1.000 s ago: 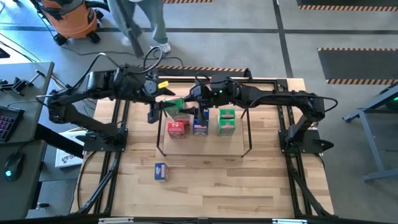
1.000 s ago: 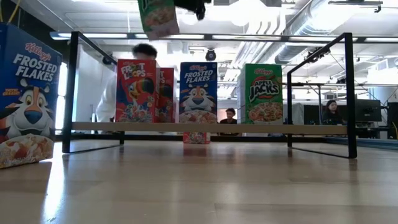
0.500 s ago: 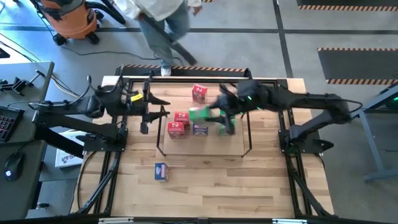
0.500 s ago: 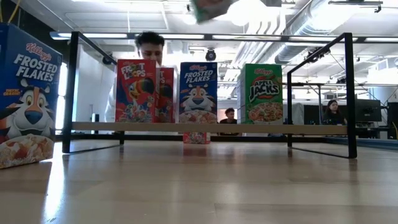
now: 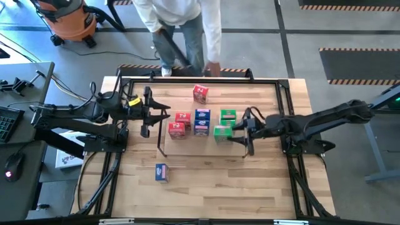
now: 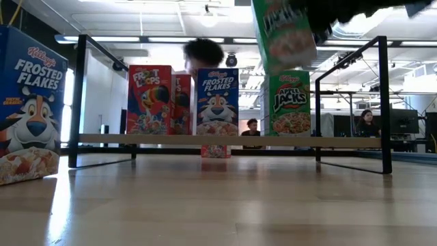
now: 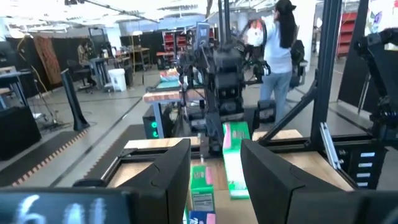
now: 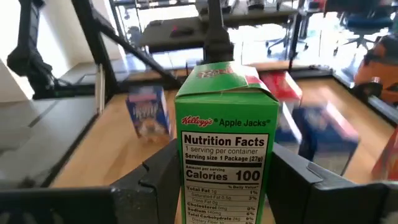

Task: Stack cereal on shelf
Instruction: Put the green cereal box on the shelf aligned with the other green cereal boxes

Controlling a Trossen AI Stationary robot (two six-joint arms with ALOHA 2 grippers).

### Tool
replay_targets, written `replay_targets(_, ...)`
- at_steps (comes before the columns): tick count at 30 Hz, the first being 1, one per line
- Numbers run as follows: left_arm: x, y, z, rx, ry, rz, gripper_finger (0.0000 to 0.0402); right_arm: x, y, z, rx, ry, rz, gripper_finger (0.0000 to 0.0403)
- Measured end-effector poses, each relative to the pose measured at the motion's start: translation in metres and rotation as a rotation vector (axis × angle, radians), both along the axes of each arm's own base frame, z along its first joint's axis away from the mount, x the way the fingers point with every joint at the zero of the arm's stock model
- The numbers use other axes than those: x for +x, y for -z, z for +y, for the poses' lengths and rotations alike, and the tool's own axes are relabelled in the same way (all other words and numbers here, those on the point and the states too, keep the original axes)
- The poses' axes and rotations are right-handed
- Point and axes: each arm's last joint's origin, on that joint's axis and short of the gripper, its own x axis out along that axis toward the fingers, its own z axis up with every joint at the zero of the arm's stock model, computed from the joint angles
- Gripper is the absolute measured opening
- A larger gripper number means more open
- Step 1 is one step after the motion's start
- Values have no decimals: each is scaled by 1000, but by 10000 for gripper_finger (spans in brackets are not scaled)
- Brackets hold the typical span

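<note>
Right claw (image 5: 240, 132) of mine is pinching a green Apple Jacks box (image 8: 225, 143), held in the air just in front of the green box (image 5: 228, 116) already on the shelf (image 6: 225, 141). Left claw (image 5: 154, 113) hangs spread by the shelf's left end, holding nothing.

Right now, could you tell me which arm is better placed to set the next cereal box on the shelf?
The right. Its pincer already holds a green Apple Jacks box above the shelf, beside the standing green box. The left pincer is open and empty beyond the shelf's left end.
</note>
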Motion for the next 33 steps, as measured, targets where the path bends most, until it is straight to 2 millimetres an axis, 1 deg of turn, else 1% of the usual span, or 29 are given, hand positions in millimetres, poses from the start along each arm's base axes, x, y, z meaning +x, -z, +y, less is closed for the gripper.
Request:
replay_targets(1, 1, 0, 0, -2, 0, -1, 131, -2, 8, 0, 0, 4, 5, 171)
replay_targets(3, 1, 0, 0, -4, 0, 0, 131, -3, 19, 0, 0, 24, -8, 171)
replay_targets(7, 2, 0, 0, -4, 0, 0, 131, -7, 33, 0, 8, 54, -9, 171)
replay_targets(9, 2, 1, 0, -4, -1, 6, 131, -8, 36, -1, 12, 64, -1, 171)
replay_targets(14, 4, 2, 1, -5, -15, 10, 131, -8, 36, -1, 27, 70, 5, 171)
replay_targets(21, 5, 2, 1, -4, -16, 14, 131, -6, 30, -2, 62, 127, 41, 186)
replay_targets(25, 4, 2, 1, -3, -16, 11, 131, -5, 25, 2, 83, 108, 44, 188)
replay_targets(28, 4, 2, 1, -2, -16, 12, 131, 1, 21, 8, 63, 77, 45, 184)
replay_targets(33, 4, 3, 1, 7, -16, 19, 131, 26, 19, 20, 14, 47, 87, 176)
